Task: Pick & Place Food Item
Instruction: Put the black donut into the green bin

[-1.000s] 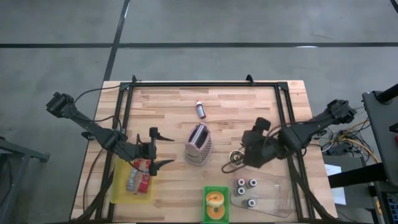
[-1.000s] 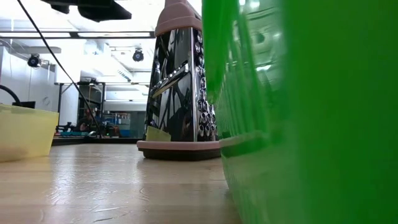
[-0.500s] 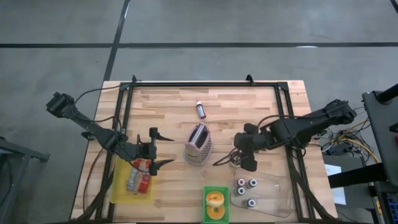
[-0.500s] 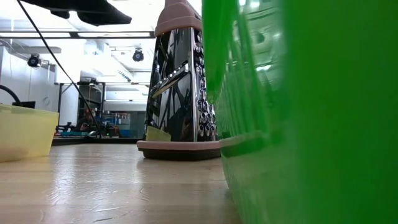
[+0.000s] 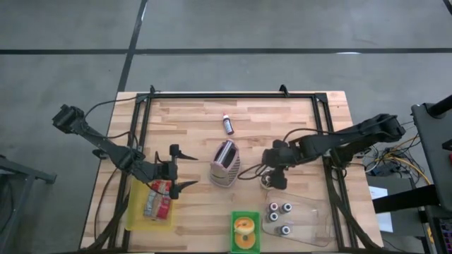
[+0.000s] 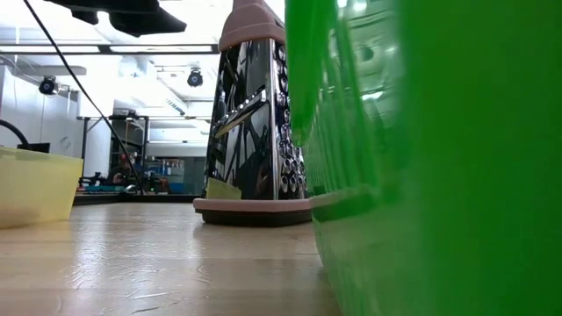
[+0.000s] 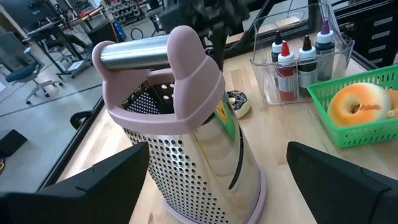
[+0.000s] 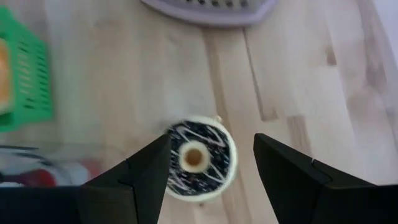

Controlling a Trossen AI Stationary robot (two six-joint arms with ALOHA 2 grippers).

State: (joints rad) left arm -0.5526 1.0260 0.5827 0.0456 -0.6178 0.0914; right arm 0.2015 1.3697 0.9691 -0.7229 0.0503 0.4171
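Right gripper (image 8: 211, 171): you are watching it swing in, fingers apart, straddling the chocolate-iced ring doughnut (image 8: 200, 157).
Doughnut: lying at 3 o'clock of the pink-handled steel grater (image 5: 225, 163).
Left gripper (image 5: 185, 168): waiting, fingers apart.
Meaning: grasp is becoming possible.

Shiny perforated metal grater (image 7: 186, 143), probably matt plastic handle; wooden table (image 5: 191, 120).

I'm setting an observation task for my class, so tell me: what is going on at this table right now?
The right hand hangs open directly over a chocolate-iced donut lying on the wooden table, beside the metal grater; it has not gripped it. The left hand waits open at the yellow bin. A second donut already lies in the green basket.
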